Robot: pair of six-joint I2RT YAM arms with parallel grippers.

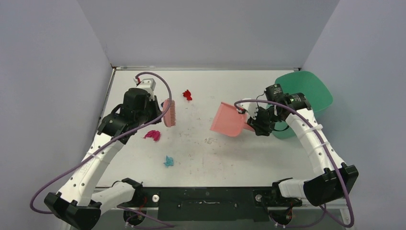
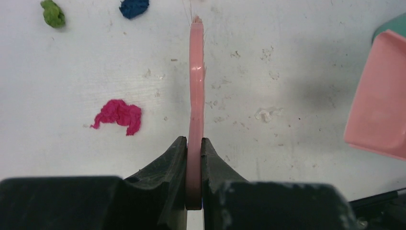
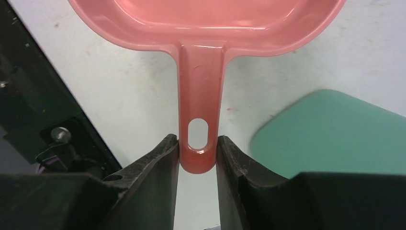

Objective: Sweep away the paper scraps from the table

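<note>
Left jaws pinch the brush (image 2: 195,96), right jaws the dustpan handle (image 3: 201,96), over the scuffed white table (image 1: 201,160), grey-lilac walls (image 1: 206,28) around.

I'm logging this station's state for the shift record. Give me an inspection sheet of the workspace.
Surface: white table, scuffed and speckled.
Job's things: red scrap, magenta scrap, cyan scrap, green scrap and dark blue scrap lie on the table; none seen in the dustpan.
Clutter: green bin at the right edge.
Grippers: left gripper shut on the pink brush; right gripper shut on the dustpan's handle.
Cables: purple cables loop off both arms.
Surroundings: grey walls on three sides; nothing else seen.
</note>
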